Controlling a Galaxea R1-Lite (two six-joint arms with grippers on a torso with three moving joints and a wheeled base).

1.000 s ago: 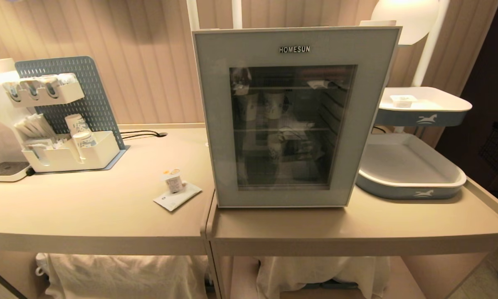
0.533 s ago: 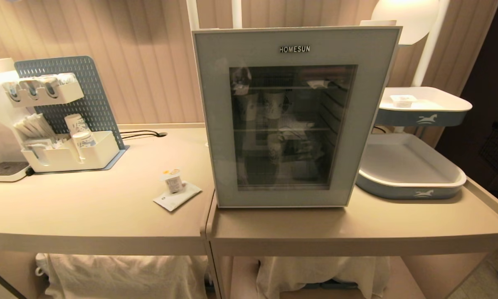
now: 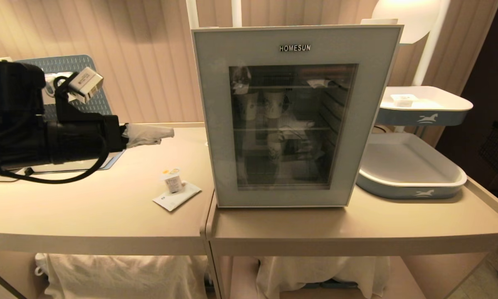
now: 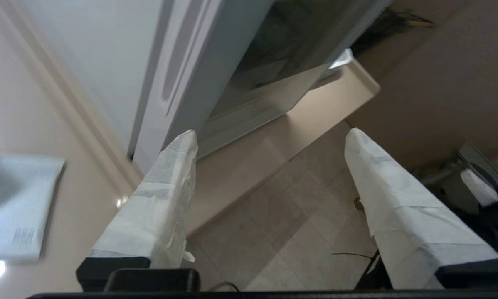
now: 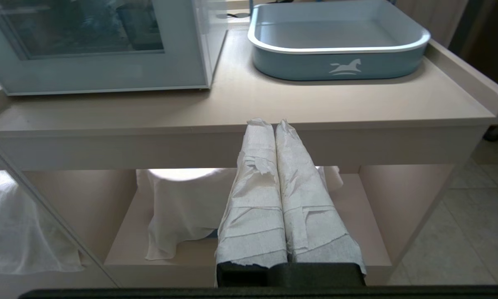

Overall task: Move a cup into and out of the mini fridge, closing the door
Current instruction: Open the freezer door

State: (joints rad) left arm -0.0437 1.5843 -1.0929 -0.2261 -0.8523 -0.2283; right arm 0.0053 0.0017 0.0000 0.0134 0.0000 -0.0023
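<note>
cup (image 3: 173, 182) below, beyond left end effector (image 3: 166, 133)

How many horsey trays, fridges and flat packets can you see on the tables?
Trays: 2
Fridge: 1
Packet: 1
Total: 4

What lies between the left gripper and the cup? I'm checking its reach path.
In the head view only bare tabletop separates the open left gripper from the cup.
</note>
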